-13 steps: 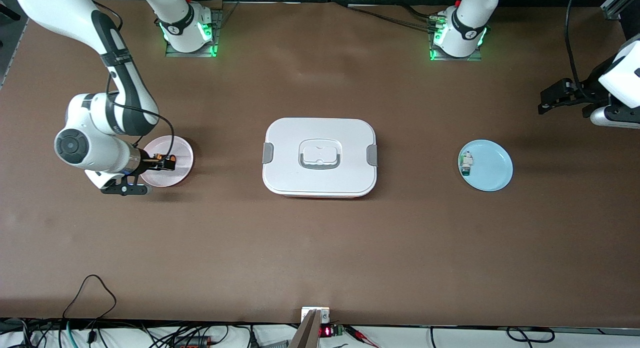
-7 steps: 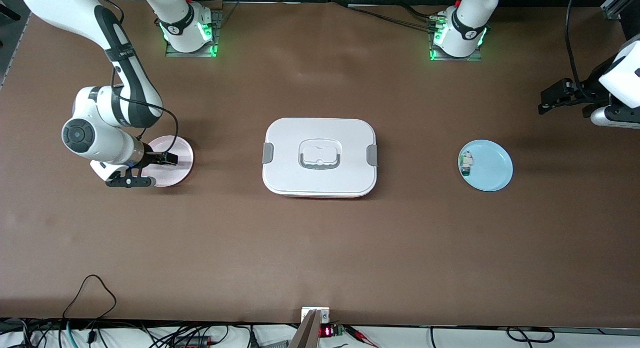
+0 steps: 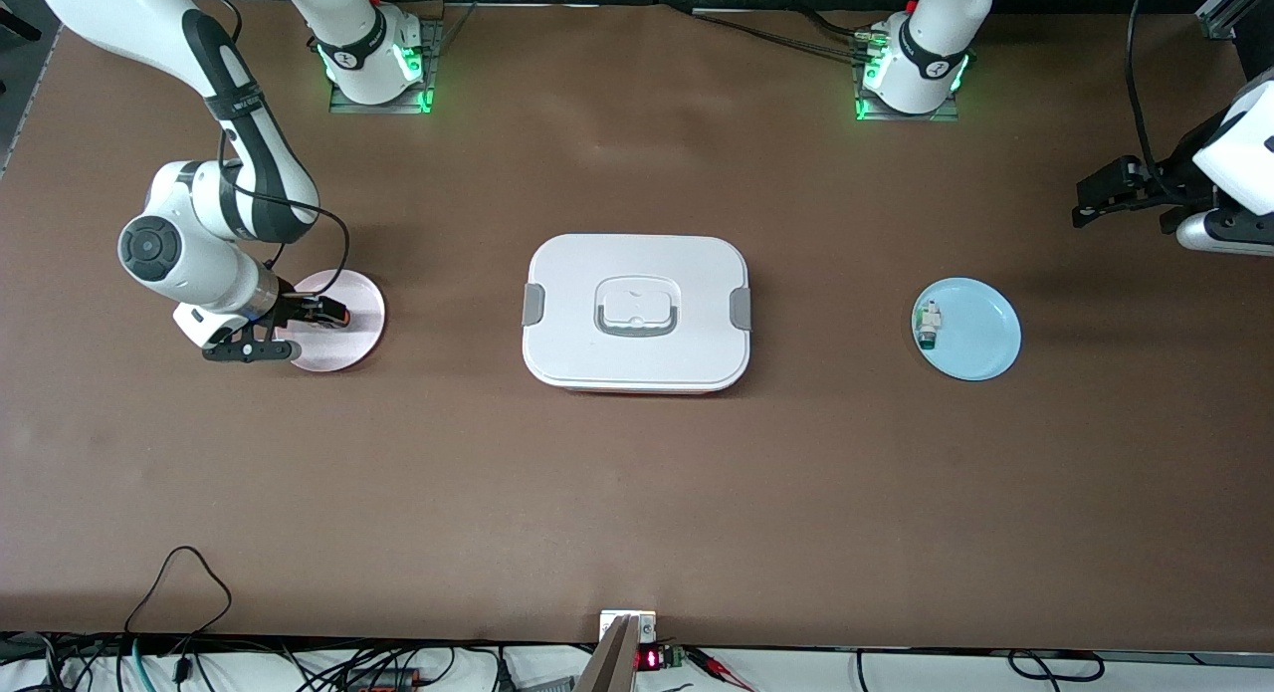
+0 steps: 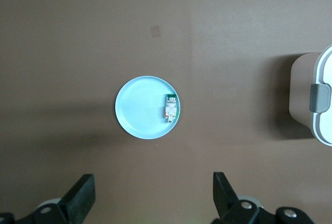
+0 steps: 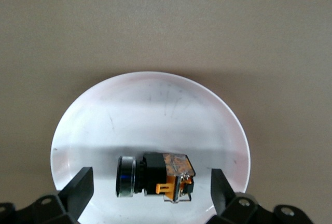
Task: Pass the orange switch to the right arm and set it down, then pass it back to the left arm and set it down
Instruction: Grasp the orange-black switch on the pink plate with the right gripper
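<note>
One orange switch lies on one pink plate, between the gaping right tool.

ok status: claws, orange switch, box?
Right claw open, over pink plate, straddling orange switch. Left claw open, waiting high over blue plate. Box mid-table between the plates.

Robotics lab, not a home. Two big white robot arms bolted on green-lit bases along a wide brown-covered counter. Loose black cables and a small red-digit display crowd the near edge; an aluminium frame rail stands at the corner.
</note>
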Available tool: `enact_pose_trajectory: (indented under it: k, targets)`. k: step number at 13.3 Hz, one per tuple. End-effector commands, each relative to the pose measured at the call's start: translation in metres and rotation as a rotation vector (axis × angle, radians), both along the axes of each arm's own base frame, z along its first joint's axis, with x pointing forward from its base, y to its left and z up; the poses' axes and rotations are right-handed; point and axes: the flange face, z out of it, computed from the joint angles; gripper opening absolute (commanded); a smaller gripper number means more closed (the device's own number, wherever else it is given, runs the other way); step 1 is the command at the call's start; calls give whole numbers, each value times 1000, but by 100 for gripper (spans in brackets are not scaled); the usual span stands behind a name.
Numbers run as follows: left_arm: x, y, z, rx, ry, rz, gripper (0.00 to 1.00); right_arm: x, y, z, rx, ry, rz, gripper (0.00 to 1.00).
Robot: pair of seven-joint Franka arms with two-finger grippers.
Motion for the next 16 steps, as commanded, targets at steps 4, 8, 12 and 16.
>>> enact_pose_trajectory:
  k: [4,8,12,16]
  targets:
    - [2,2,6,-2,3,-11,100,-13,-2,-3,34,1,3,100]
    - [2,2,6,-2,3,-13,100,-14,-3,-8,40,8,26,100]
    - [2,2,6,-2,3,-13,100,-16,-5,-24,46,18,28,100]
    - [3,2,5,-2,5,-13,100,-18,-7,-36,63,34,22,100]
